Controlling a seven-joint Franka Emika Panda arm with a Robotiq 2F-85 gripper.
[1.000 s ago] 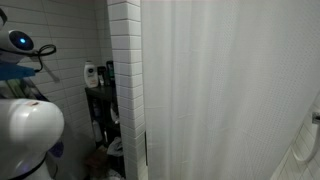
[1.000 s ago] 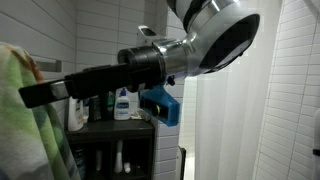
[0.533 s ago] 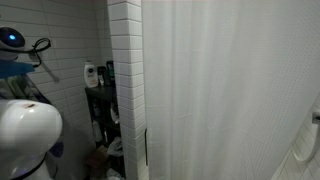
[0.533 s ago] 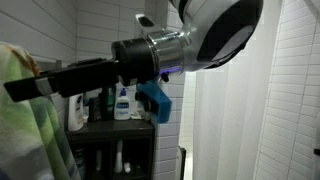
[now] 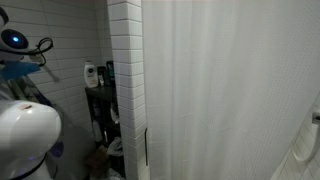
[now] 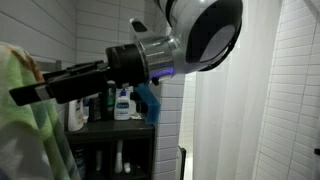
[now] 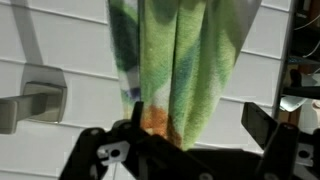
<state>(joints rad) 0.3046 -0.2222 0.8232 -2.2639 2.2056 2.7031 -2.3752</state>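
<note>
A green towel with orange and blue patches (image 7: 175, 60) hangs in front of a white tiled wall. It also shows at the left edge of an exterior view (image 6: 15, 125). My gripper (image 7: 198, 120) is open, with its two black fingers wide apart. The towel's upper end hangs between the fingers, closer to the left one. In an exterior view the black gripper (image 6: 35, 90) reaches out level from the arm to the towel. Whether the fingers touch the cloth cannot be told.
A dark shelf with bottles (image 6: 120, 105) stands behind the arm and also shows in an exterior view (image 5: 100, 95). A white shower curtain (image 5: 220, 90) hangs beside a tiled pillar (image 5: 125, 70). A metal wall fitting (image 7: 30, 105) sits left of the towel.
The arm has shifted a little. The gripper stays at the towel, still open.
</note>
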